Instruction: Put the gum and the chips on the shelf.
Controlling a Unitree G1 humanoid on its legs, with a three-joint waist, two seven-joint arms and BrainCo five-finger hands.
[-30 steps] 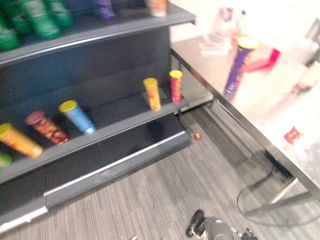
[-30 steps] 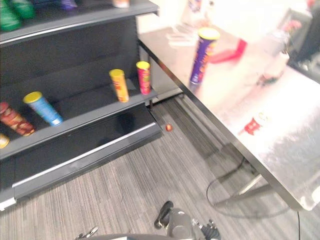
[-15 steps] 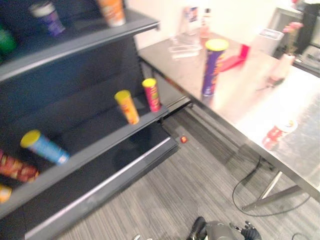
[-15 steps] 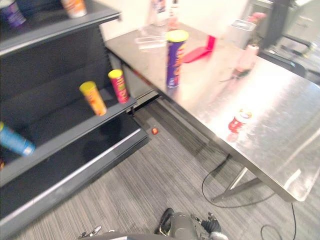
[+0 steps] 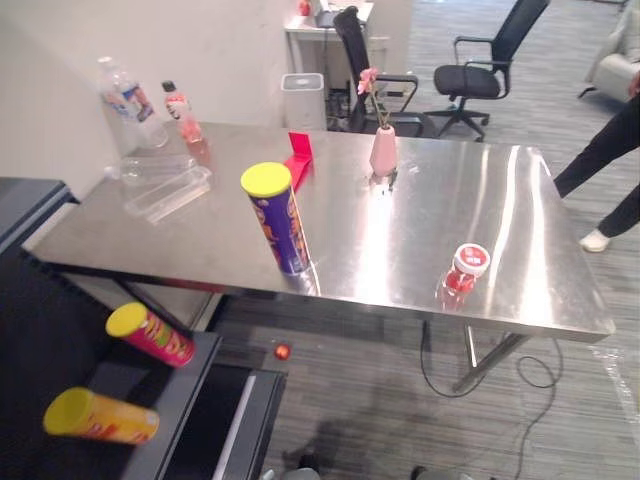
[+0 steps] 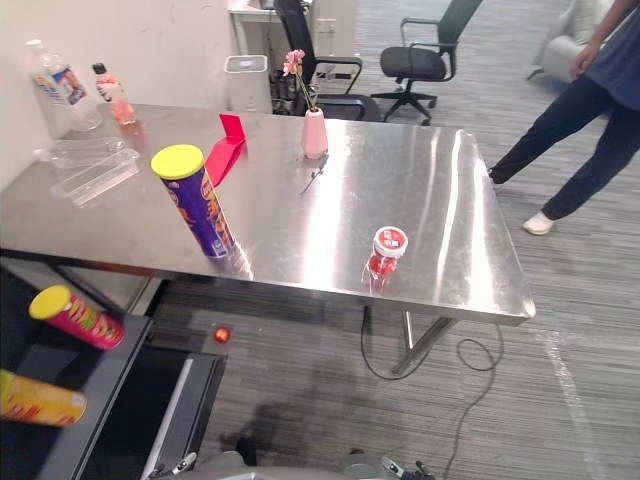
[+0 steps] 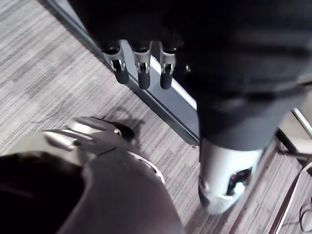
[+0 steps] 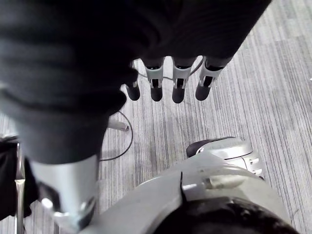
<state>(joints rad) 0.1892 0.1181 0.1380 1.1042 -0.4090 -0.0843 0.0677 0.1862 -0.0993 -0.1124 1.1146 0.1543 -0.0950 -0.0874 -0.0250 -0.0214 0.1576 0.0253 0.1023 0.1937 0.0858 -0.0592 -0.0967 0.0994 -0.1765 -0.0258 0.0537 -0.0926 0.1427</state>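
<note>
Both hang slack, empty: left hand (image 7: 143, 73), right hand (image 8: 178, 87); step closer until chips (image 6: 195, 205) and gum (image 6: 386, 252) stand just ahead of them

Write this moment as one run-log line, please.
chips can: upright on table | gum jar: on table | left hand: open, empty | right hand: open, empty

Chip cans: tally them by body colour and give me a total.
Purple chip can: 1
Pink chip can: 1
Orange chip can: 1
Total: 3
</note>
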